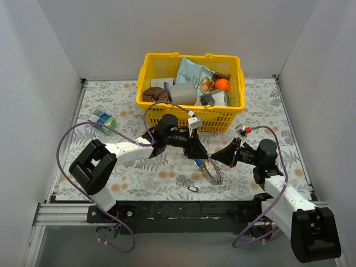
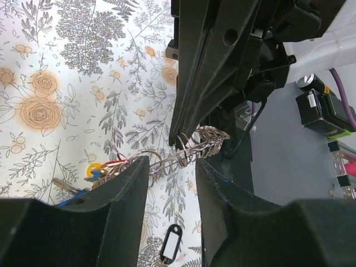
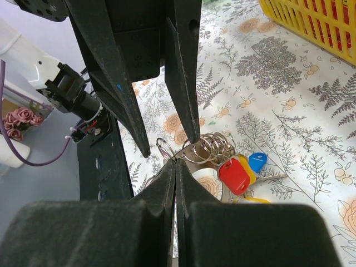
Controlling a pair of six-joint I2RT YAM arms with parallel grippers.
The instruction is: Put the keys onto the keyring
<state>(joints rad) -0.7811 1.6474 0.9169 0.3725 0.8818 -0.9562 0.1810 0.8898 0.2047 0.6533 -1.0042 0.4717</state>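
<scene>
1. Worktop (image 1: pixel 128 183): floral cloth, with white walls on three sides.
2. Basket (image 1: pixel 222 119): yellow, far centre, packed with packets and an orange ball.
3. Both arms reach in to near centre and meet just in front of the basket.
4. Left end effector (image 2: pixel 172 167): fingers spread. Its tips straddle the middle of the keyring, and a wire loop sits in the gap. I can't tell whether either finger touches it.
5. Right end effector (image 3: pixel 175 164): fingers pressed together, pinching the keyring by a loop at their tips. It comes in from the right and faces the left one nearly tip to tip.
6. Box (image 1: pixel 104 121): blue-green, on the left side of the worktop, well apart from the arms.
7. Keyring (image 3: pixel 214 146): a silvery cluster of wire loops at near centre, between the two end effectors. It's lifted off the cloth.
8. Keys (image 3: pixel 233 175): red, yellow and blue heads bunched together, touching the keyring. The red one lies on top. From the left wrist they sit at the end of the loops away from the right end effector. I can't tell whether they're threaded on.
9. Tag (image 2: pixel 169 247): small, dark, with a white insert. It lies flat on the cloth just near of the keyring, apart from it.
</scene>
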